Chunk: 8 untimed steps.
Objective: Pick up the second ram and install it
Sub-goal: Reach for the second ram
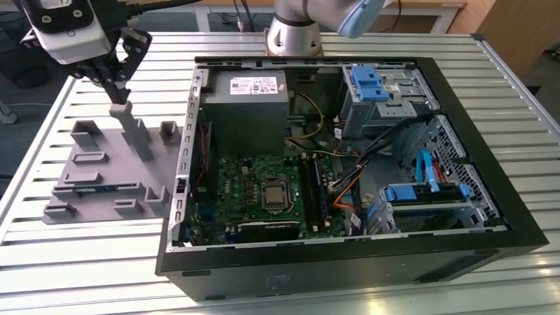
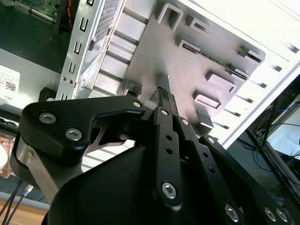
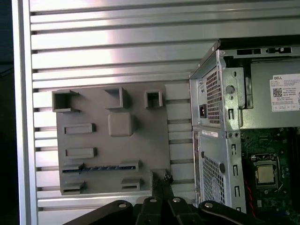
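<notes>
At the upper left of the exterior view, the black two-fingered gripper [image 1: 115, 92] hangs over a grey plastic fixture plate [image 1: 105, 172] on the slatted metal surface [image 1: 105, 275]. Its jaws are drawn narrow, with nothing visible between them. A tall grey post [image 1: 136, 134] rises just beside the jaws. The second ram [image 1: 91, 189] sits low on the plate at the lower left of that view, well apart from the jaws.

As I judge it, a descent off line could knock the post or the blocks at the stick's ends. An off-centre grip on so thin a board could tilt it, so that it binds in the long black slots [image 1: 315, 190] inside the open black computer case [image 1: 350, 262] at the right.

In the first wrist view the stick [image 3: 101, 167] is a slim dark green strip, seemingly on edge, with bluish glints between two grey end blocks
</notes>
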{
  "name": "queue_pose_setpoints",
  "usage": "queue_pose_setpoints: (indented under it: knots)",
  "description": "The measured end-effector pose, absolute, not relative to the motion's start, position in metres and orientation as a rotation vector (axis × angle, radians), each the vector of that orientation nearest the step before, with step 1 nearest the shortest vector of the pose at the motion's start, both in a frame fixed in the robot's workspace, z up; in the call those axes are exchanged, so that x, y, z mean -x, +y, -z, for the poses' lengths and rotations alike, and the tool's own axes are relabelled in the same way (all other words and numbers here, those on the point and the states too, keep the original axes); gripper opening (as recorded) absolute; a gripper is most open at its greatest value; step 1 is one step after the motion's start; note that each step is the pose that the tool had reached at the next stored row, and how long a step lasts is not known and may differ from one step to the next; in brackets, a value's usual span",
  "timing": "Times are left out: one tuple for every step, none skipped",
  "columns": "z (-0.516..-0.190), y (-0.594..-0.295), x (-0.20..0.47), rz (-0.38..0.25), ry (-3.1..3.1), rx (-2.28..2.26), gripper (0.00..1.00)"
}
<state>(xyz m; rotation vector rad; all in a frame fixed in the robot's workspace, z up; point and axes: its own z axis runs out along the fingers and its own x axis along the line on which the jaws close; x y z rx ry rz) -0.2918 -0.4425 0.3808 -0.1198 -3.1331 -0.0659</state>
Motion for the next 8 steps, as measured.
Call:
queue_pose_setpoints:
  knots:
    - [-0.3807,-0.4432,0.2932,0.066,-3.133,0.120,0.11]
    - [-0.3806,-0.4439,0.2946,0.066,-3.133,0.120,0.11]
    - [-0.3805,-0.4446,0.2960,0.066,-3.133,0.120,0.11]
    - [-0.3804,-0.4454,0.2975,0.066,-3.133,0.120,0.11]
    - [-0.3803,-0.4461,0.2989,0.066,-3.133,0.120,0.11]
    - [-0.3802,-0.4468,0.3003,0.066,-3.133,0.120,0.11]
    - [-0.3800,-0.4475,0.3016,0.066,-3.133,0.120,0.11]
    - [-0.3799,-0.4482,0.3030,0.066,-3.133,0.120,0.11]
